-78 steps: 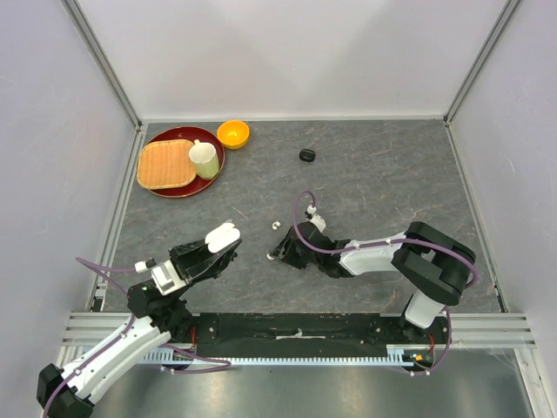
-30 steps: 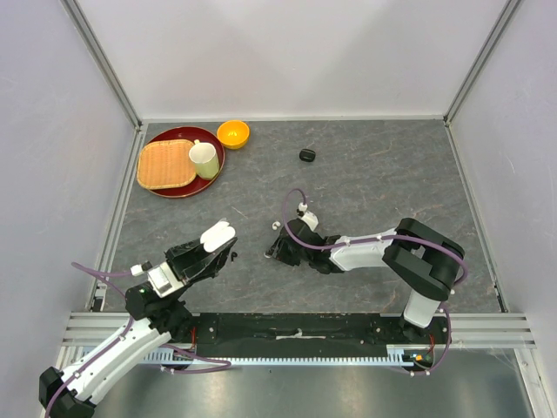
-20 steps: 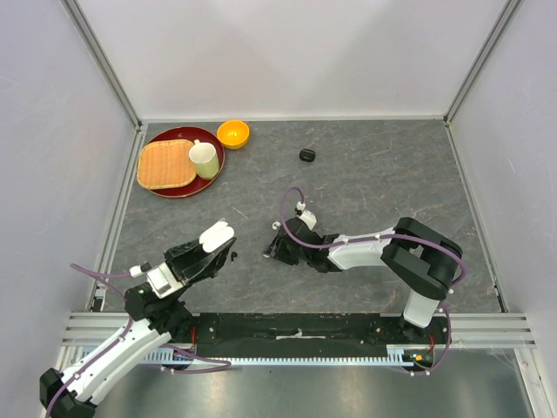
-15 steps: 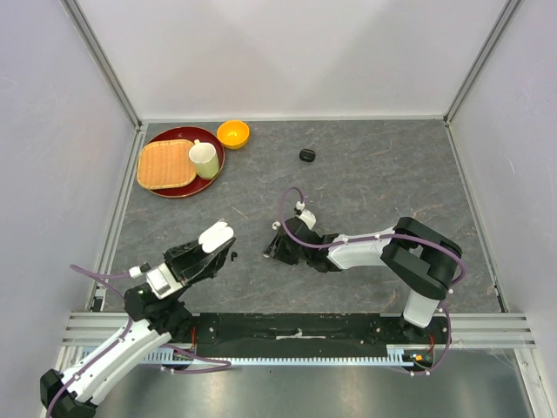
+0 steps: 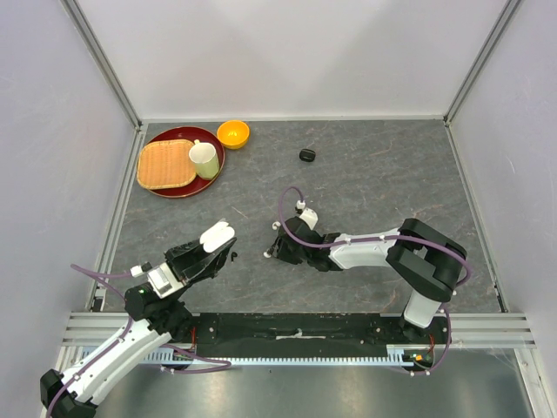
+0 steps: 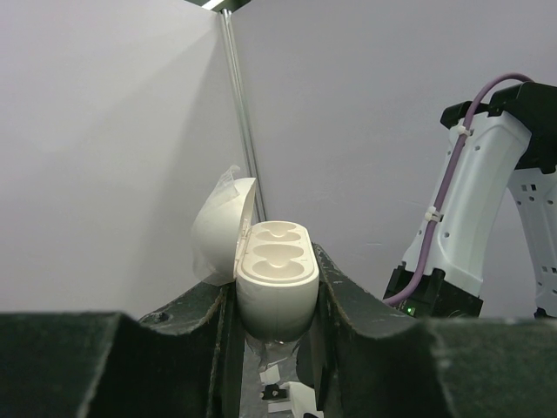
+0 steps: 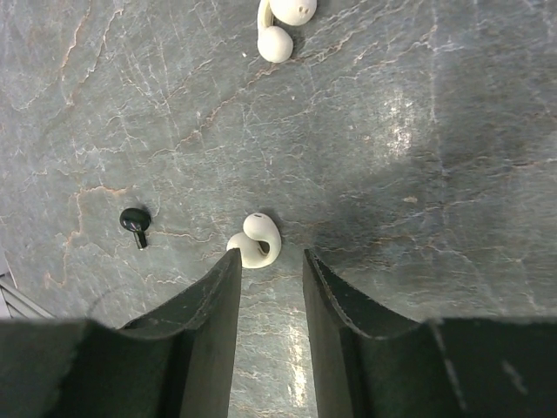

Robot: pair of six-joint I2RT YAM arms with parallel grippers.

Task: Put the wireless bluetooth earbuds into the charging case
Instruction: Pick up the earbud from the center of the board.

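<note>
The tabletop (image 5: 392, 174) is dark grey, stone-patterned, with pale and rust-coloured veins that show sharply in the right wrist view. Plain pale walls (image 5: 296, 52) close it in on three sides, with aluminium posts (image 5: 100, 57) at the far corners and an aluminium rail (image 5: 296, 326) along the near edge.

The left tool (image 5: 216, 242) is raised off the tabletop and clamped on a white case (image 6: 277, 279). One finger presses each side of the case. Its lid stands open on the left, and three hollows show in it.

The right tool (image 7: 270, 261) sits low over the tabletop, fingers apart and holding nothing. A white earbud (image 7: 255, 241) lies just ahead of the gap, close to the left-hand finger in that view. A second white earbud (image 7: 277, 42) lies well ahead of the tips. A black earbud (image 7: 134, 221) lies off to the left of them. A black case (image 5: 307, 155) sits far beyond the tool.

A small dark-and-white patch (image 6: 274, 392) below the white case is too small to read.
</note>
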